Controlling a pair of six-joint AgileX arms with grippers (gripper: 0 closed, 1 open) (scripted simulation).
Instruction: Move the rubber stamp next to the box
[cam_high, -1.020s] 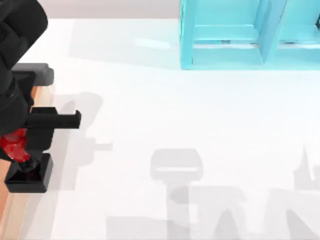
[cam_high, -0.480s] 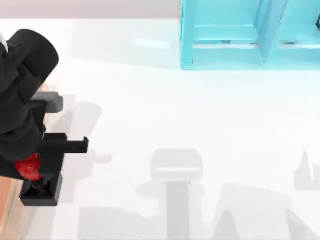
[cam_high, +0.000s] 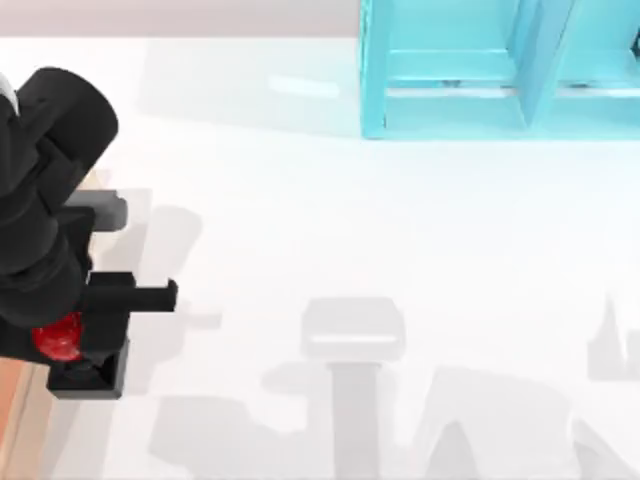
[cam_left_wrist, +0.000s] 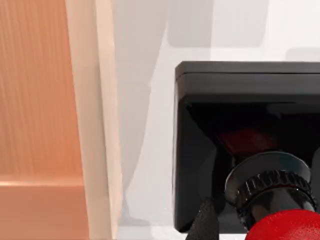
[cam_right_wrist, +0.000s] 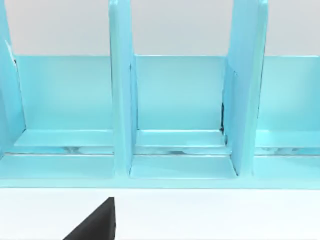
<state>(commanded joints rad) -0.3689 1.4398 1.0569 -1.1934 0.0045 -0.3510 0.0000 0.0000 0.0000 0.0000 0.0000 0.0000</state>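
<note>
The rubber stamp (cam_high: 92, 378), a black square base under a red knob (cam_high: 58, 338), is at the table's left side. My left gripper (cam_high: 62, 340) is shut on the knob from above. The box (cam_high: 18, 405) lies just left of the stamp at the picture's left edge, with its orange-brown floor showing. In the left wrist view the stamp base (cam_left_wrist: 240, 85) runs parallel to the box's tan wall (cam_left_wrist: 95, 115), with a narrow strip of white table between them. The red knob (cam_left_wrist: 285, 227) and one black fingertip (cam_left_wrist: 205, 222) are close to the camera.
A cyan shelf-like structure (cam_high: 480, 70) stands at the back right; the right wrist view faces its compartments (cam_right_wrist: 175, 115). A black corner of my right gripper (cam_right_wrist: 95, 225) shows there. White table (cam_high: 350, 220) stretches between the stamp and the shelf.
My left gripper has carried the stamp a little to the right and toward the table's front edge. Most of the move came in the first half second.
</note>
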